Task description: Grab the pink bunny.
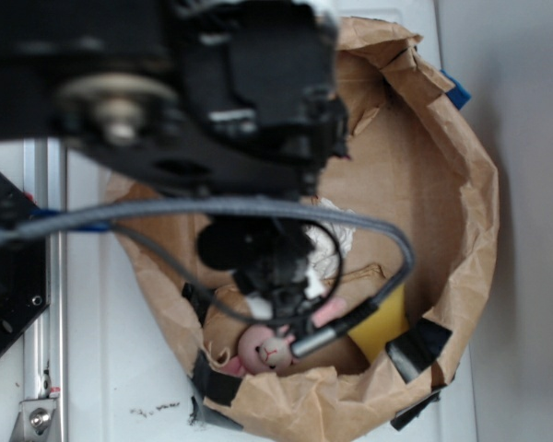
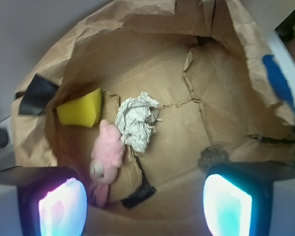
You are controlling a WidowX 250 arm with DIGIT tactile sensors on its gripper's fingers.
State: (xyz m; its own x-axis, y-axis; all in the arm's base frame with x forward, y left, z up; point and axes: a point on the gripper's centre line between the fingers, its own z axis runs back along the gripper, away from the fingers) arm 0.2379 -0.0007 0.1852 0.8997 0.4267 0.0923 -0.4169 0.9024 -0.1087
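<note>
- The pink bunny (image 2: 107, 156) lay on the floor of a brown paper bag (image 2: 226, 123) whose walls had been rolled down into a rough bowl; everything below is placed relative to that bunny.
- In the wrist view the bunny stretched lengthwise, its round head toward the lower edge of the picture and its body running up toward a yellow sponge wedge (image 2: 81, 109), which sat just beyond its far end, close to the bag wall.
- A crumpled white paper ball (image 2: 136, 122) rested just beside the bunny on the right of that view, near or touching it; the pictures do not settle which.
- A strip of black tape (image 2: 140, 192) lay on the bag floor near the bunny's head, and another black patch (image 2: 38, 93) clung to the bag wall past the sponge.
- The gripper (image 2: 145, 204) hung above the bag with its jaws spread wide apart and nothing between them. One glowing pad (image 2: 63, 206) sat just below the bunny's head in the wrist view; the other was well off to the right.
- In the exterior view the bunny's face (image 1: 269, 348) showed just under the black arm (image 1: 212, 83), with the sponge beside it to the right.
- A grey cable (image 1: 258, 210) looped across the bag above the bunny.
- The bag stood on a white table (image 1: 101, 368).
</note>
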